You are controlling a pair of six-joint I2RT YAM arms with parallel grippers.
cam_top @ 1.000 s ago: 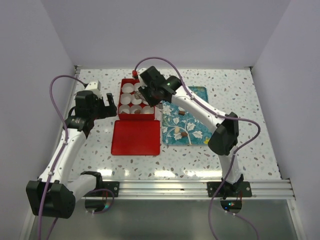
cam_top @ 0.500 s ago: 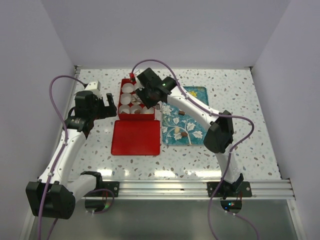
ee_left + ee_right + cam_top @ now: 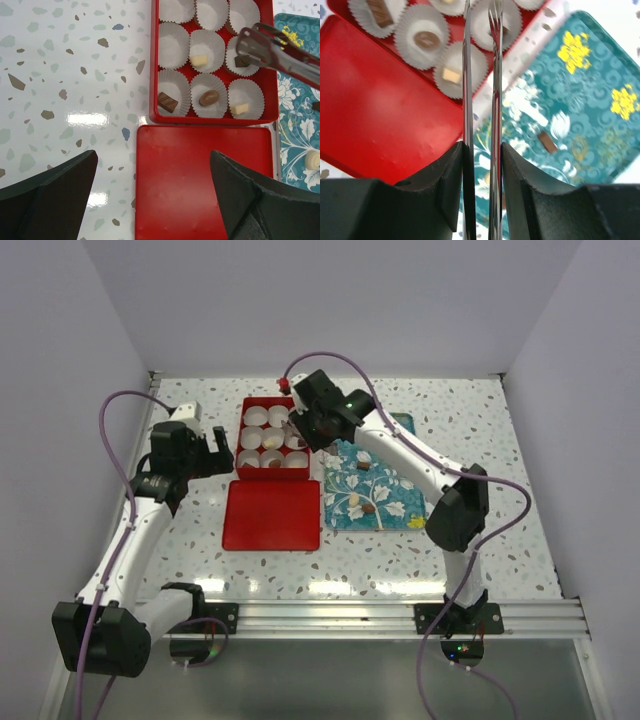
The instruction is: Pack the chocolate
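Five chocolates [image 3: 208,97] sat in the red box [image 3: 154,75], and the tongs [image 3: 270,52] were right over one of them!

On the speckled table [image 3: 500,440], the red lid [image 3: 272,515] lay flat against the box's near wall, with the teal tray [image 3: 342,483] just beside both on the right. The left claw [image 3: 222,452] was out to the left of the box, apart from it, spread wide and holding nothing. The right claw [image 3: 482,150] was clamped on the metal tongs, their tips narrowly apart above the right-hand cup of the middle row. Nine white paper cups [image 3: 172,45] filled the box. The row next to the lid held a striped brown bar, a brown oval and a cream piece. The middle row held a cream piece at centre and a dark one at right. At least three more pieces lay on the tray.
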